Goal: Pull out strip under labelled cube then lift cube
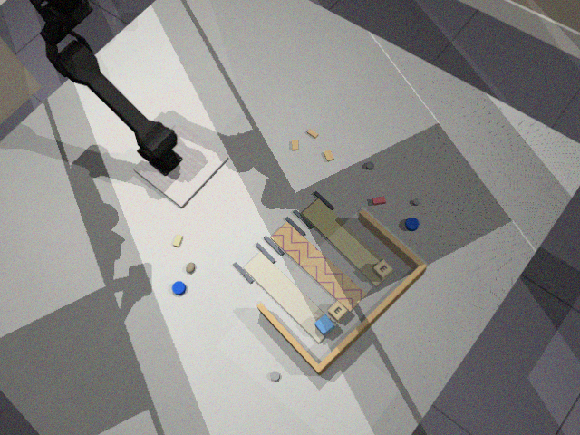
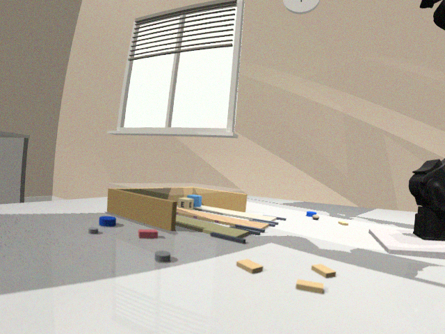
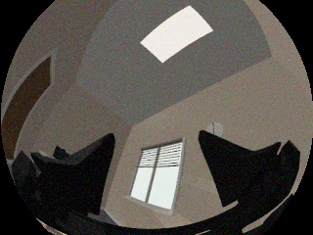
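One beige cube marked E (image 1: 382,269) sits at the far end of the olive strip (image 1: 343,238) (image 2: 212,227). Another beige cube marked E (image 1: 337,310) (image 2: 185,203) is by the far end of the orange zigzag strip (image 1: 311,259) (image 2: 229,220); whether it rests on that strip is unclear. A blue cube (image 1: 323,324) (image 2: 195,200) stands close beside it, at the far end of the cream strip (image 1: 281,285) (image 2: 247,213). My gripper (image 3: 156,137) is open and empty, raised high away from the strips, facing wall and ceiling.
A wooden wall (image 1: 374,318) (image 2: 140,208) encloses three sides around the cubes. Dark rails (image 1: 243,273) (image 2: 228,237) flank the strips' near ends. Blue discs (image 1: 178,287) (image 2: 107,220), a red block (image 1: 379,200) (image 2: 147,234) and small tan blocks (image 1: 294,145) (image 2: 309,286) lie outside.
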{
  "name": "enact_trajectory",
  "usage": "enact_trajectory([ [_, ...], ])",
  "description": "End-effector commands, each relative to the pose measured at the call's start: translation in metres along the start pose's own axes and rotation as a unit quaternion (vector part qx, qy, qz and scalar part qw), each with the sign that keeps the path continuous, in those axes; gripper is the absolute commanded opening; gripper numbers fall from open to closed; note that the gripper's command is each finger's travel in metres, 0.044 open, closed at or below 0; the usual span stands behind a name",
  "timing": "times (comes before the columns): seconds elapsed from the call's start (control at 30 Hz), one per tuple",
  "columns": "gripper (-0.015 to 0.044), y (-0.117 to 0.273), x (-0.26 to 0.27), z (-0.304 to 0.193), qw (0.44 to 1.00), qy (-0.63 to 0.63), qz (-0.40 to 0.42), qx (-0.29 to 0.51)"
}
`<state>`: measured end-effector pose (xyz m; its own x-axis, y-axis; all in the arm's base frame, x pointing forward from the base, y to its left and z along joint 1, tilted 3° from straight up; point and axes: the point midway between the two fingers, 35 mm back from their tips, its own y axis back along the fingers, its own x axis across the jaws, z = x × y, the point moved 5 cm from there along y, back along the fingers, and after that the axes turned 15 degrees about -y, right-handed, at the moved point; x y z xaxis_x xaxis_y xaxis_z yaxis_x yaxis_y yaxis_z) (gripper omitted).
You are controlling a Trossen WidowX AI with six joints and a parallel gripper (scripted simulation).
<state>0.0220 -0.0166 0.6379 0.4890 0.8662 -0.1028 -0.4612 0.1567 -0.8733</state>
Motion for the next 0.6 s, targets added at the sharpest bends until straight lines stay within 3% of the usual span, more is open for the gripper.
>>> enact_trajectory([
  [0.0, 0.0400, -0.003, 0.036, -0.056, 0.994, -0.032, 0.058, 0.082],
  [0.27, 0.0400, 0.021, 0.095, -0.156, 0.954, -0.097, 0.138, 0.249],
  [0.57, 0.0400, 0.087, 0.149, -0.258, 0.858, -0.162, 0.186, 0.450],
])
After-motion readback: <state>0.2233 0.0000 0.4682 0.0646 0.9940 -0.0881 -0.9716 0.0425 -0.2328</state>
